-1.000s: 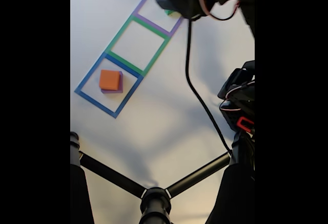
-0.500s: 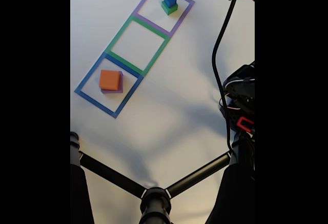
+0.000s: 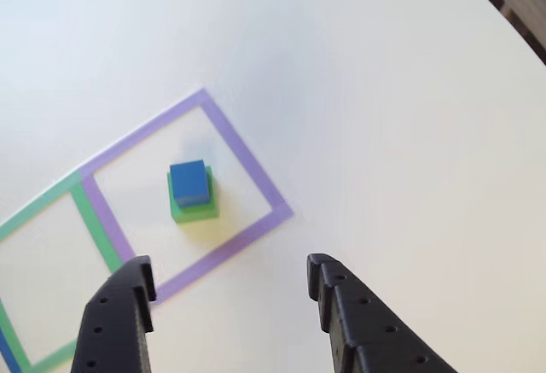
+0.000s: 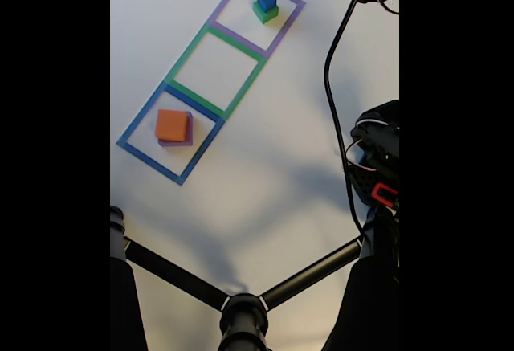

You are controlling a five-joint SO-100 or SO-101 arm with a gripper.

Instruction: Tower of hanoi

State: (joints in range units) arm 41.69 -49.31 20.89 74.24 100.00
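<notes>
mostly bare white table (three taped squares).

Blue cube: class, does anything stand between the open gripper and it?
Nothing visible does. The gripper hangs open above bare table, and the blue cube sits uncovered on the green cube inside the purple tape square.

Blue cube atop green cube inside purple tape square; claw spread, empty.

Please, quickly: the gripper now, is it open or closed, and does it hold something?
Gripper: open, holding nothing; blue cube sits apart on the green cube.
</notes>
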